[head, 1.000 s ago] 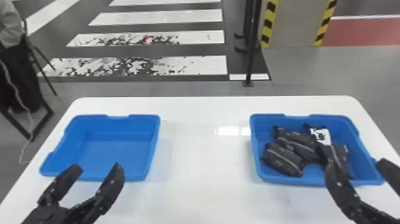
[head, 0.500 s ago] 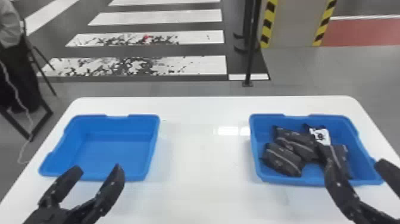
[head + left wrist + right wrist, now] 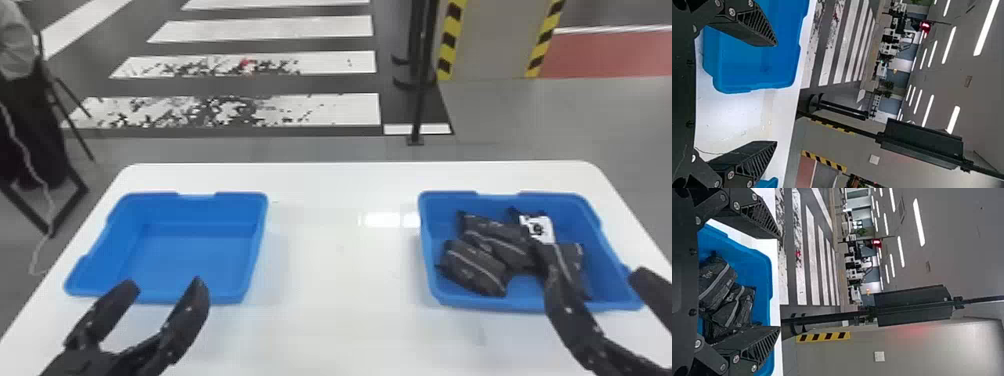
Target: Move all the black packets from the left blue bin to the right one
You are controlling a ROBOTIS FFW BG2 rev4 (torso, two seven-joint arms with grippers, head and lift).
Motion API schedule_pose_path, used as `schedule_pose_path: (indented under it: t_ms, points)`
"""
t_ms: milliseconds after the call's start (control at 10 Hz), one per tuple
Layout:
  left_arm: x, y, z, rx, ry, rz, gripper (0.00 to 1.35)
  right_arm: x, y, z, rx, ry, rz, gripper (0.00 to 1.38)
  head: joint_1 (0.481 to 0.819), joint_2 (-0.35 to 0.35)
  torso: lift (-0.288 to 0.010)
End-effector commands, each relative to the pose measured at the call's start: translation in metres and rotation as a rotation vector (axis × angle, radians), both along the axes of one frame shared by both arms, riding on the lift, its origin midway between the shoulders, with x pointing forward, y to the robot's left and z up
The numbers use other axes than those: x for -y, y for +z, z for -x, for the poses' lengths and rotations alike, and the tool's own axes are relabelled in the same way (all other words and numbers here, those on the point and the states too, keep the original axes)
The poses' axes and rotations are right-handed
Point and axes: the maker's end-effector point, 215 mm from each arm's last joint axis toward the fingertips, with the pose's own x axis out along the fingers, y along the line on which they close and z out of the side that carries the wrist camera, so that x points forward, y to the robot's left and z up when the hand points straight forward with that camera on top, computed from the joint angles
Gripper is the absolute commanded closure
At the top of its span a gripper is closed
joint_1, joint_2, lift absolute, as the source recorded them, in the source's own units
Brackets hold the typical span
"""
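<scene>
Though together, packets (image 3: 472, 267) on different axes.

in the head view, the right gripper (image 3: 595, 272) runs out of the frame at lower right, 1 finger cut by the right edge. its other finger hides part of 1 packet (image 3: 562, 255) and of the right blue bin's (image 3: 480, 303) near rim. the black packets (image 3: 472, 270) overlap, so i can't count them surely; the white label (image 3: 540, 228) is too blurred to read. at lower left, the left gripper (image 3: 165, 282) loses its base to the bottom edge and covers a bit of the left blue bin's (image 3: 200, 260) near rim. the worktop (image 3: 330, 330) is cut off below. in the left wrist view, both bins are cropped.
</scene>
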Motion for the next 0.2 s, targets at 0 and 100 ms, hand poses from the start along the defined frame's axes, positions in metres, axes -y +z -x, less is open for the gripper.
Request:
schedule_pose_path:
  t_ms: [0,100]
  points:
    - [0.0000,-0.0004,0.0001,-0.001,0.000,0.000,0.17,0.0000,0.0003,-0.0002,0.001,0.000,0.000,0.22,0.695,0.079,-0.154]
    - [0.0002,-0.0003,0.0001,-0.001,0.000,0.002,0.17,0.0000,0.0003,-0.0002,0.001,0.000,0.000,0.22,0.695,0.079,-0.154]
